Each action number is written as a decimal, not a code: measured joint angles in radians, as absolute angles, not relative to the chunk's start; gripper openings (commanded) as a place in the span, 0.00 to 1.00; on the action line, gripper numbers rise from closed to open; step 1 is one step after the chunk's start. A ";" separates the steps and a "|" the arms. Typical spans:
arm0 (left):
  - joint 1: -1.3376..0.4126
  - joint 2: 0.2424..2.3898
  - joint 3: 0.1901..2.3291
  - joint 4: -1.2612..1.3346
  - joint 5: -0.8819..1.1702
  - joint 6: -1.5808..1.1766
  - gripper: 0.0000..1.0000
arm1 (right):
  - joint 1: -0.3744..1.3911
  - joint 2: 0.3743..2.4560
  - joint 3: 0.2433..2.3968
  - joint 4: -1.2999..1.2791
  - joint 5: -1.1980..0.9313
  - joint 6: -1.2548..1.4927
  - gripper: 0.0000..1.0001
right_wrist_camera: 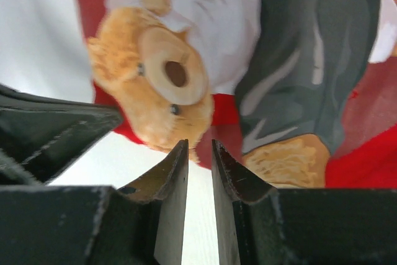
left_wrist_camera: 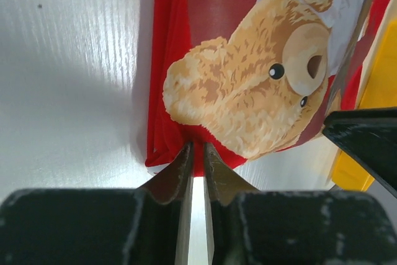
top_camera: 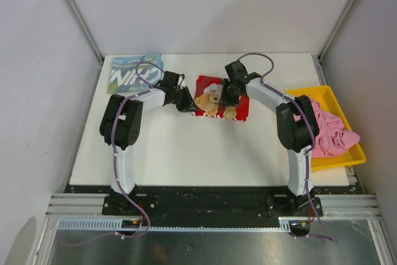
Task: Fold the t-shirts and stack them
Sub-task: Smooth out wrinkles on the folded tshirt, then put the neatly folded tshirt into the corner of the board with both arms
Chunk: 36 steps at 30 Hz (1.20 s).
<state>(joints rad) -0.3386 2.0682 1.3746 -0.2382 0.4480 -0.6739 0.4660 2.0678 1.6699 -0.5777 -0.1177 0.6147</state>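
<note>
We see three shirts on and beside the worktop (top_camera: 205,153), two tools at the middle one.
The lettered shirt (top_camera: 133,72) lies at the far left. The bear shirt (top_camera: 206,82) lies at the far centre, right of it. The left tool (top_camera: 189,108) is at the bear shirt's near left corner and the right tool (top_camera: 226,98) over its middle. The tray (top_camera: 338,161) sits at the right edge, with the third shirt (top_camera: 329,131) in it.

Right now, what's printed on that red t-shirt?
A tan teddy bear on the red t-shirt, clearest in the left wrist view.
</note>
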 measured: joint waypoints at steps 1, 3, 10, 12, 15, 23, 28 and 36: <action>-0.339 2.068 1.368 -0.237 0.448 -0.674 0.15 | 0.463 2.067 1.651 -0.570 -0.116 0.616 0.26; -0.340 2.068 1.355 -0.234 0.447 -0.673 0.16 | 0.456 2.063 1.575 -0.541 -0.113 0.619 0.26; -0.335 2.025 1.343 -0.242 0.448 -0.672 0.23 | 0.388 1.994 1.381 -0.501 -0.117 0.634 0.26; -0.327 2.000 1.345 -0.242 0.448 -0.672 0.23 | 0.371 1.981 1.358 -0.498 -0.109 0.634 0.26; -0.294 1.968 1.364 -0.245 0.445 -0.669 0.27 | 0.362 1.965 1.335 -0.487 -0.111 0.634 0.26; -0.135 1.977 1.517 -0.309 0.262 -0.585 0.32 | 0.329 1.858 1.284 -0.502 -0.112 0.627 0.28; -0.103 2.038 1.659 -0.348 0.097 -0.512 0.34 | 0.292 1.765 1.279 -0.505 -0.114 0.617 0.29; -0.104 2.172 1.779 -0.434 -0.052 -0.438 0.33 | 0.240 1.684 1.240 -0.513 -0.126 0.606 0.30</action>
